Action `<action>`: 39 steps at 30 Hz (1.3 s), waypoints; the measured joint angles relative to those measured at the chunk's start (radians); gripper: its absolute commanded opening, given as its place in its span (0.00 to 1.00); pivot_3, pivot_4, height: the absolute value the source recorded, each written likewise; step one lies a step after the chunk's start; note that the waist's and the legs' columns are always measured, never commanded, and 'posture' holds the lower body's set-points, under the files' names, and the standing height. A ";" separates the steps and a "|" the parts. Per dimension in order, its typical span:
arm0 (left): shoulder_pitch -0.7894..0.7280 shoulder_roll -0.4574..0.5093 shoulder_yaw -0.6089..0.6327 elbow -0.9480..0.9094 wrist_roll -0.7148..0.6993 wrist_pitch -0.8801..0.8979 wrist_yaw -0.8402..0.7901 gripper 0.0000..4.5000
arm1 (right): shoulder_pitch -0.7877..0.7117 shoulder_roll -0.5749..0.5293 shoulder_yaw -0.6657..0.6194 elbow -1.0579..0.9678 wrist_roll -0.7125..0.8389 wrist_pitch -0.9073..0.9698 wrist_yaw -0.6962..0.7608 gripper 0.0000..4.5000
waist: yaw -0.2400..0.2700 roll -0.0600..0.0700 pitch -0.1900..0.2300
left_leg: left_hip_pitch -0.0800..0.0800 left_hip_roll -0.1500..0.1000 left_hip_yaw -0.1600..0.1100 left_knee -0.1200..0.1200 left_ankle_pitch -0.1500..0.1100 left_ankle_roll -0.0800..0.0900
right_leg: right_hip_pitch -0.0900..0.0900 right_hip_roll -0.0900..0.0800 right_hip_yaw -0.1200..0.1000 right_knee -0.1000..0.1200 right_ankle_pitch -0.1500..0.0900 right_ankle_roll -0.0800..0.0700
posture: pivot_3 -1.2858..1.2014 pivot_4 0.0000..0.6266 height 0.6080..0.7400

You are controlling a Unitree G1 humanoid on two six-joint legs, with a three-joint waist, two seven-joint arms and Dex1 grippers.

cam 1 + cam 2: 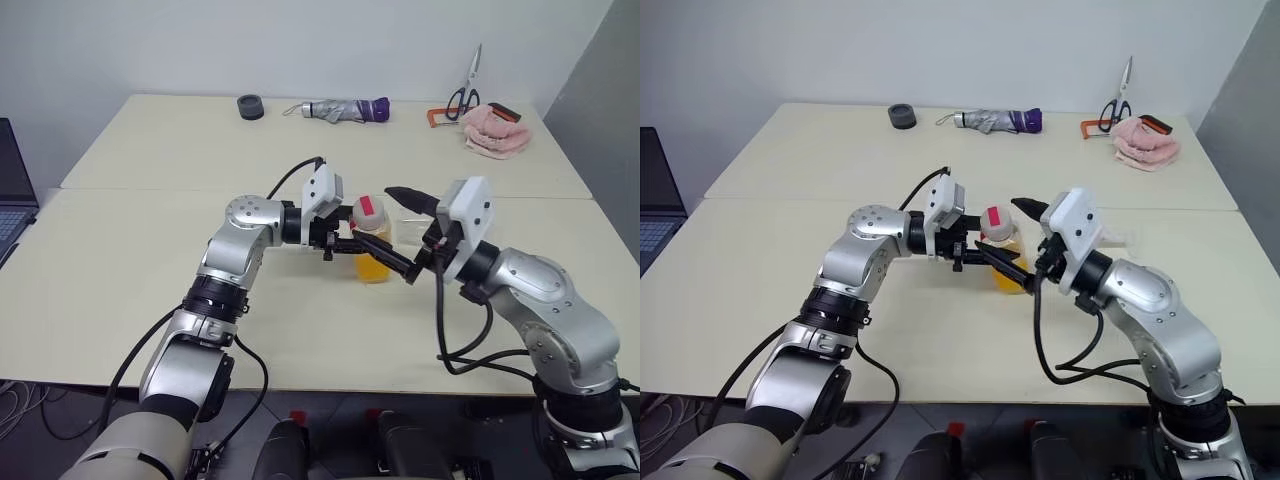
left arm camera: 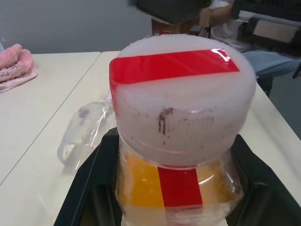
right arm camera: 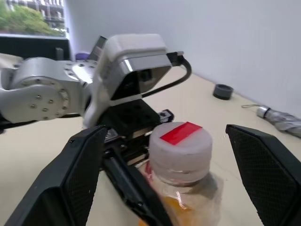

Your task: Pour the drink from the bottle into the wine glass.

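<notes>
My left gripper [image 1: 385,256] is shut on the bottle [image 1: 372,236] and holds it upright a little above the table [image 1: 150,250]. The bottle is clear, with a white cap [image 2: 183,99] crossed by a red stripe. The orange drink [image 1: 372,268] fills its lower part. My right gripper [image 3: 164,134] is open, with one black finger [image 3: 77,169] on each side of the cap and neither touching it. The wine glass [image 2: 83,131] shows as a clear shape on the table just beyond the bottle.
Along the table's far edge lie a black round object [image 1: 250,105], a folded grey and purple umbrella [image 1: 345,110], scissors [image 1: 465,92] and a pink cloth [image 1: 495,132]. A laptop [image 1: 12,195] sits at the far left.
</notes>
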 measured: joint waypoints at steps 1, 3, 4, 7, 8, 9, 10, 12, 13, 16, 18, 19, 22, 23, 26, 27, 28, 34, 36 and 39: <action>0.000 0.000 -0.001 0.003 0.001 -0.005 -0.003 0.48 | -0.012 0.003 0.013 0.002 -0.023 -0.006 -0.013 0.96 | 0.000 0.000 0.000 | 0.000 0.000 0.000 0.000 0.000 0.000 | 0.000 0.000 0.000 0.000 0.000 0.000 | 0.52 0.24 1.00; -0.001 0.000 -0.004 0.008 0.006 -0.012 -0.006 0.48 | -0.030 0.003 0.046 0.016 -0.082 -0.030 -0.032 0.96 | 0.001 0.000 0.000 | 0.000 0.000 0.000 0.000 0.000 0.000 | 0.000 0.000 0.000 0.000 0.000 0.000 | 0.52 0.24 1.00; -0.003 0.000 -0.004 0.010 0.008 -0.013 -0.007 0.48 | -0.032 0.004 0.057 0.024 -0.099 -0.038 -0.036 0.96 | 0.001 0.000 0.000 | 0.000 0.000 0.000 0.000 0.000 0.000 | 0.000 0.000 0.000 0.000 0.000 0.000 | 0.52 0.24 1.00; -0.006 0.000 -0.004 0.015 0.014 -0.014 -0.011 0.48 | -0.032 0.012 0.074 0.040 -0.129 -0.048 -0.038 0.96 | 0.002 0.000 0.000 | 0.000 0.000 0.000 0.000 0.000 0.000 | 0.000 0.000 0.000 -0.001 0.000 0.000 | 0.52 0.24 1.00; -0.007 0.000 -0.004 0.016 0.014 -0.015 -0.016 0.48 | -0.033 0.011 0.080 0.043 -0.142 -0.049 -0.037 0.96 | 0.002 0.000 0.000 | 0.000 0.000 0.000 0.000 0.000 0.000 | 0.000 0.000 0.000 0.000 0.000 0.000 | 0.52 0.24 1.00; -0.008 0.000 -0.004 0.020 0.014 -0.016 -0.022 0.48 | -0.035 0.010 0.086 0.043 -0.155 -0.051 -0.035 0.96 | 0.002 0.000 0.000 | 0.000 0.000 0.000 0.000 0.000 0.000 | 0.000 0.000 0.000 -0.001 0.000 0.000 | 0.52 0.24 1.00; -0.009 0.000 -0.004 0.025 0.014 -0.017 -0.025 0.48 | -0.036 0.009 0.089 0.043 -0.158 -0.053 -0.034 0.96 | 0.002 0.000 0.000 | 0.000 0.000 0.000 0.000 0.000 0.000 | 0.000 0.000 0.000 0.000 0.000 0.000 | 0.52 0.24 1.00; -0.011 0.000 -0.004 0.038 0.017 -0.020 -0.030 0.48 | -0.036 0.010 0.089 0.043 -0.164 -0.055 -0.033 0.96 | 0.002 0.000 0.000 | 0.000 0.000 0.000 0.000 0.000 0.000 | 0.000 0.000 0.000 0.000 0.000 0.000 | 0.52 0.24 1.00; -0.011 0.000 -0.004 0.042 0.018 -0.024 -0.032 0.48 | -0.036 0.012 0.089 0.043 -0.166 -0.055 -0.033 0.96 | 0.002 0.000 0.000 | 0.000 0.000 0.000 0.000 0.000 0.000 | 0.000 0.000 0.000 0.000 0.000 0.000 | 0.52 0.24 1.00; -0.013 0.000 -0.004 0.044 0.020 -0.030 -0.045 0.48 | -0.036 0.016 0.089 0.047 -0.174 -0.055 -0.035 0.96 | 0.002 0.000 0.000 | 0.000 0.000 0.000 0.000 0.000 0.000 | 0.000 0.000 0.000 0.000 0.000 0.000 | 0.52 0.24 1.00; -0.016 0.000 -0.004 0.044 0.021 -0.031 -0.049 0.48 | -0.036 0.018 0.089 0.056 -0.181 -0.055 -0.035 0.96 | 0.002 0.000 0.000 | 0.000 0.000 0.000 0.000 0.000 0.000 | 0.000 0.000 0.000 0.000 0.000 0.000 | 0.52 0.24 1.00; -0.017 0.001 -0.004 0.046 0.021 -0.031 -0.050 0.48 | -0.036 0.019 0.089 0.060 -0.186 -0.055 -0.034 0.96 | 0.002 0.000 0.000 | 0.000 0.000 0.000 0.000 0.000 0.000 | 0.000 0.000 0.000 0.000 0.000 0.000 | 0.52 0.24 1.00; -0.023 0.006 -0.004 0.052 0.025 -0.034 -0.053 0.48 | -0.036 0.026 0.088 0.061 -0.187 -0.055 -0.031 0.96 | 0.001 0.000 0.000 | 0.000 0.000 0.000 0.000 0.000 0.000 | 0.000 0.000 0.000 0.000 0.000 0.000 | 0.52 0.24 1.00; -0.025 0.007 -0.004 0.056 0.028 -0.035 -0.053 0.48 | -0.036 0.029 0.088 0.061 -0.183 -0.054 -0.031 0.96 | 0.001 0.000 0.000 | 0.000 0.000 0.000 0.000 0.000 0.000 | 0.000 0.000 0.000 0.000 0.000 0.000 | 0.52 0.24 1.00; -0.027 0.007 -0.006 0.073 0.038 -0.047 -0.052 0.48 | -0.035 0.030 0.084 0.051 -0.154 -0.043 -0.015 0.96 | 0.001 0.000 0.000 | 0.000 0.000 0.000 0.000 0.000 0.000 | 0.000 0.000 0.000 0.000 0.000 0.000 | 0.52 0.24 1.00; -0.027 0.007 -0.007 0.077 0.040 -0.051 -0.051 0.48 | -0.033 0.027 0.083 0.046 -0.151 -0.040 -0.011 0.96 | 0.002 0.000 0.000 | 0.000 0.000 0.000 0.000 0.000 0.000 | 0.000 0.000 0.000 -0.001 0.000 0.000 | 0.52 0.24 1.00; -0.027 0.007 -0.009 0.079 0.041 -0.054 -0.050 0.48 | -0.030 0.023 0.076 0.037 -0.143 -0.035 -0.007 0.96 | 0.002 0.000 0.000 | 0.000 0.000 0.000 0.000 0.000 0.000 | 0.000 0.000 0.000 -0.001 0.000 0.000 | 0.52 0.24 1.00; -0.023 -0.004 -0.024 0.080 0.043 -0.063 -0.046 0.48 | -0.010 -0.016 0.016 0.016 -0.093 0.004 0.016 0.96 | 0.002 0.000 0.000 | 0.000 0.000 0.000 0.000 0.000 0.000 | 0.000 0.000 0.000 0.000 0.000 0.000 | 0.52 0.24 1.00; -0.019 -0.006 -0.024 0.080 0.043 -0.072 -0.043 0.48 | -0.005 -0.023 0.003 0.015 -0.082 0.012 0.019 0.96 | 0.001 0.000 0.000 | 0.000 0.000 0.000 0.000 0.000 0.000 | 0.000 0.000 0.000 0.000 0.000 0.000 | 0.52 0.24 1.00; -0.015 -0.014 -0.024 0.080 0.042 -0.077 -0.033 0.48 | -0.004 -0.024 0.001 0.010 -0.075 0.021 0.021 0.96 | 0.002 0.000 0.000 | 0.000 0.000 0.000 0.000 0.000 0.000 | 0.000 0.000 0.000 0.000 0.000 0.000 | 0.52 0.24 1.00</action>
